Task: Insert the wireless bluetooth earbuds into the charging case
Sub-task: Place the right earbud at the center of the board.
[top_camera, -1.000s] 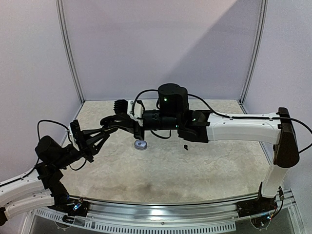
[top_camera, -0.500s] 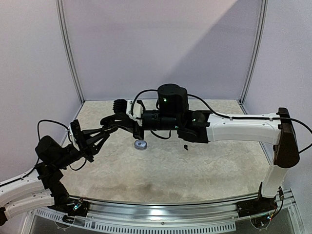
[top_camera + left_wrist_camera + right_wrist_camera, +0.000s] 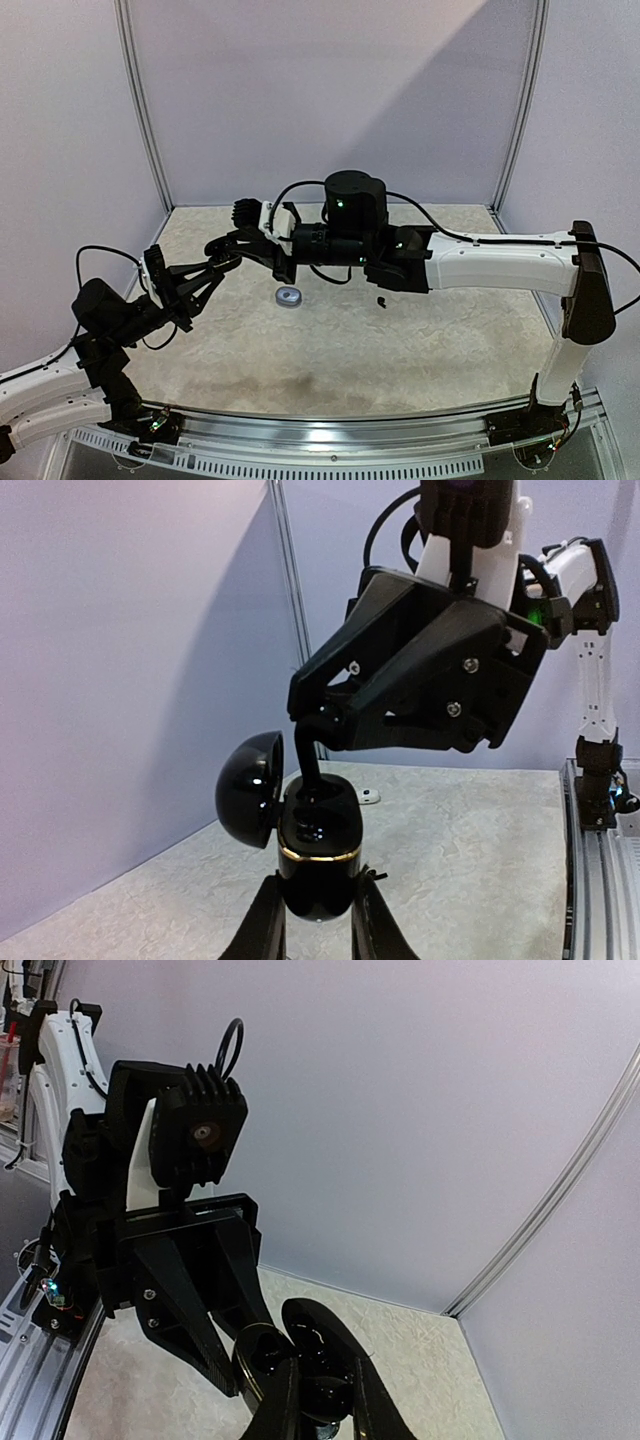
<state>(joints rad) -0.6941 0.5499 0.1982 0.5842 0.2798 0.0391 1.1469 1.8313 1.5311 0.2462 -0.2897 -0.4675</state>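
I have the left gripper (image 3: 318, 905) clamped on the lower half of the glossy black egg-shaped charging case (image 3: 318, 845), one finger on each side, just below its thin gold band. The case is upright and held in the air above the far left part of the beige speckled tabletop (image 3: 400, 350). Its rounded black lid (image 3: 248, 790) is open and tipped to the left in the left wrist view.

The right gripper (image 3: 310, 773) reaches in from the right and points roughly level, with its tip at the open mouth of the case. Its jaws are drawn close together. I cannot tell whether an earbud is pinched between them, because the black fingers and the black interior run into each other. The right wrist view shows the same meeting from the other side: the open case sits just past the fingers, but its cavity is too dark to read.

On the tabletop a small pale bluish-silver oval object lies near the middle, just right of the two grippers and nearer to me. A tiny black earbud (image 3: 381, 300) lies to its right, under the right arm's forearm. The two are well apart, and neither gripper touches them.
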